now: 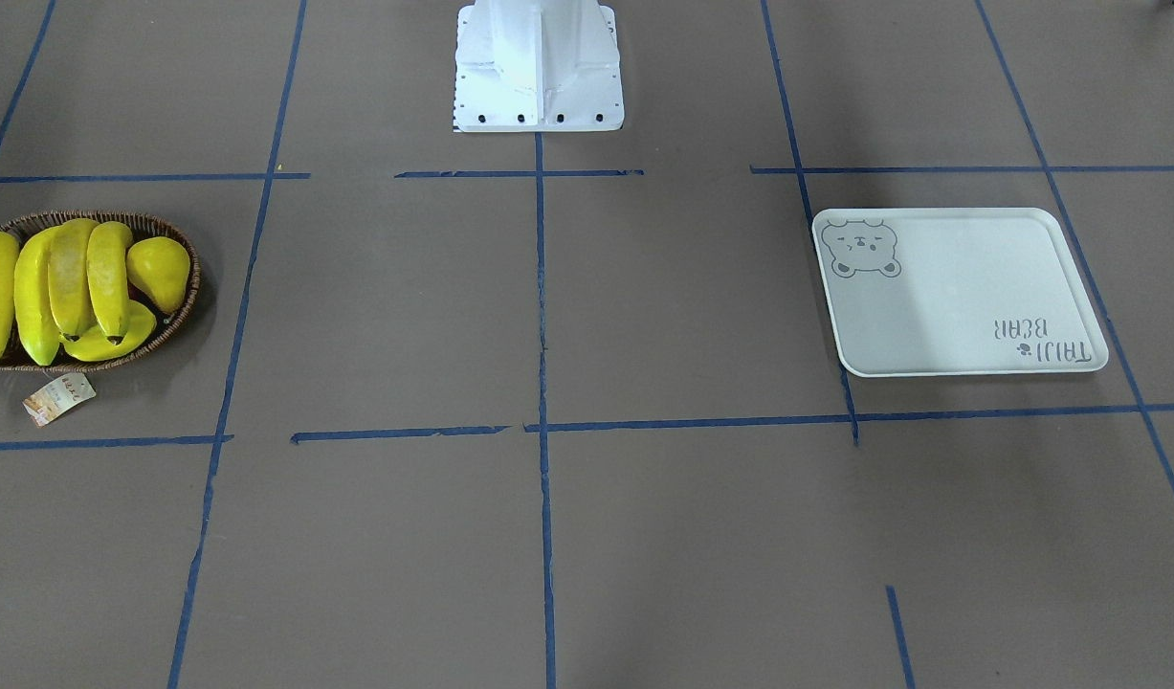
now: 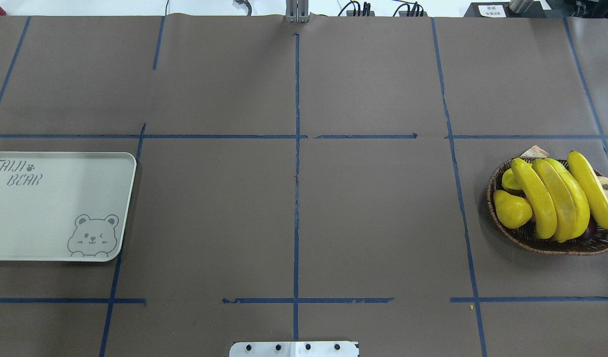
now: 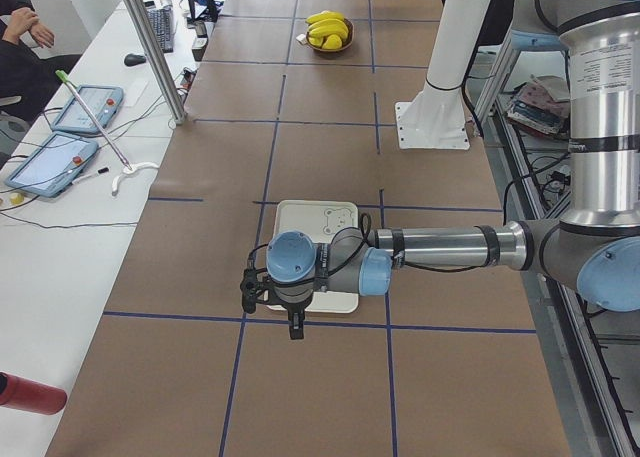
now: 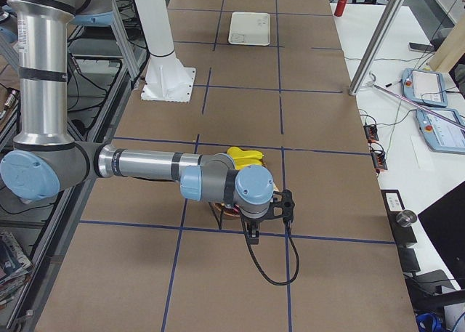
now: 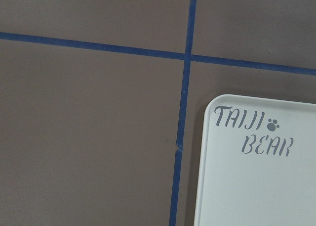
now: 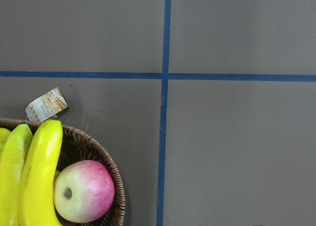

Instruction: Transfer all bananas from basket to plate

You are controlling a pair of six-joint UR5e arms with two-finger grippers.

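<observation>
Several yellow bananas (image 2: 556,198) lie side by side in the brown wicker basket (image 2: 531,243) on the table's right side, also seen in the front view as bananas (image 1: 70,277) in the basket (image 1: 183,306). The white plate (image 2: 56,208) with the bear drawing lies bare on the left side. In the left side view my left gripper (image 3: 295,325) hangs over the plate's (image 3: 310,217) near edge; open or shut, I cannot tell. In the right side view my right gripper (image 4: 252,234) hangs above the basket and hides most of it; its state cannot be told either.
A yellow pear (image 2: 512,209) and a pink apple (image 6: 84,190) share the basket, and a paper tag (image 1: 60,397) lies beside it. The white robot pedestal (image 1: 539,67) stands mid-table. A side bench holds tablets (image 3: 60,157), and a seated person (image 3: 25,47) is there.
</observation>
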